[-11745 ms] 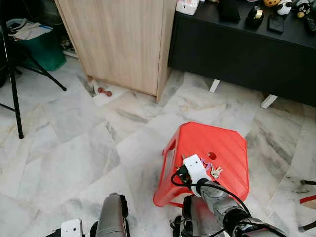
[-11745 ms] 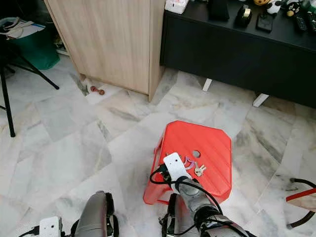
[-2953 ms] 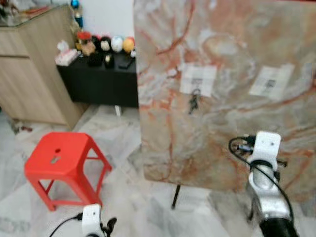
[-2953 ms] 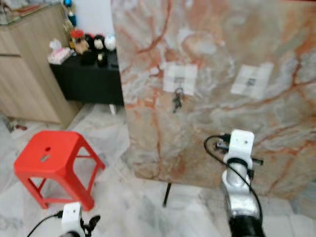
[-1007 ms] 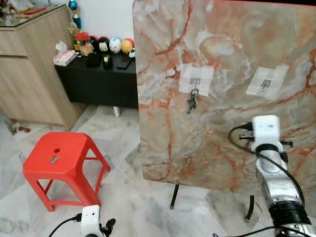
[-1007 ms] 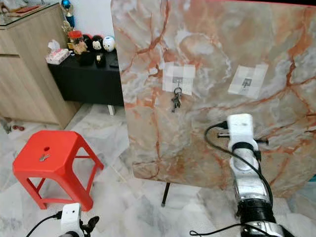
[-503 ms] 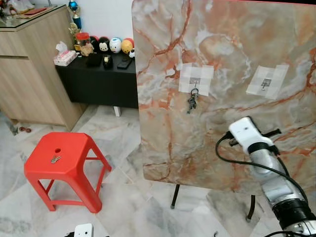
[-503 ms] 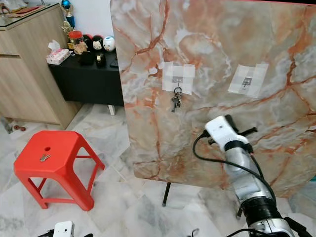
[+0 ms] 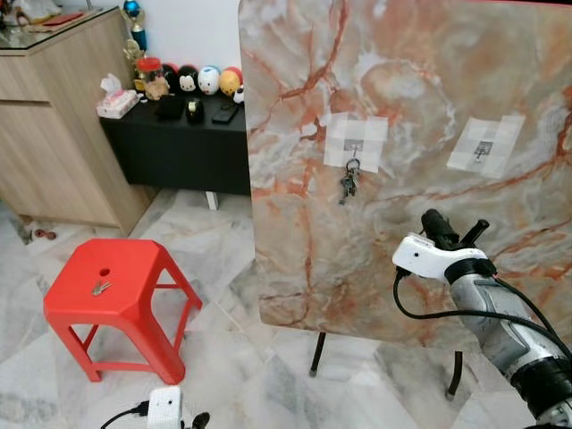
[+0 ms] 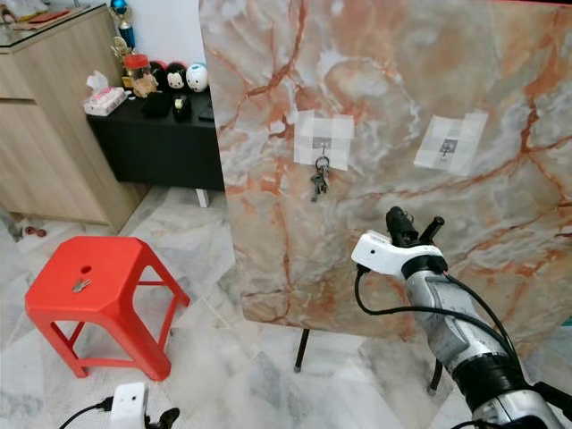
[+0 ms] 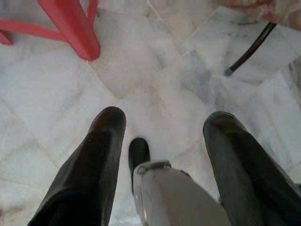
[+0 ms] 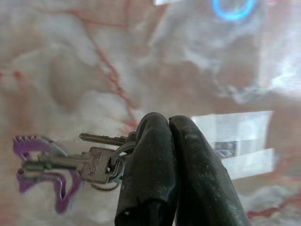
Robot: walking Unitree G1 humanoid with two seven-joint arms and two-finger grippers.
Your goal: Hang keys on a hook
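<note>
The keys [image 12: 70,162] with a purple tag are dangling from the right gripper [image 12: 171,141], whose jaws are clenching the key ring in front of the marble board [image 9: 402,107]. Another bunch of keys [image 9: 348,185] is hanging on the left hook [image 9: 354,147]; the right hook [image 9: 483,149] is sitting well apart. The left gripper [image 11: 162,141], jaws released, is hanging over the marble floor [image 9: 223,259] near the red stool [image 9: 116,290]. A black surface [image 9: 179,134] carrying toys is standing behind.

- A glossy, smooth marble-patterned board [image 9: 402,134] is seen, veined in red.
- Matt pale tape patches [image 9: 355,141] are stuck to it.
- Dull metal keys [image 12: 89,162] with a purple plastic tag are shown.
- The stool [image 9: 116,290] is smooth red plastic.
- The floor [image 9: 232,384] is polished marble tile.
</note>
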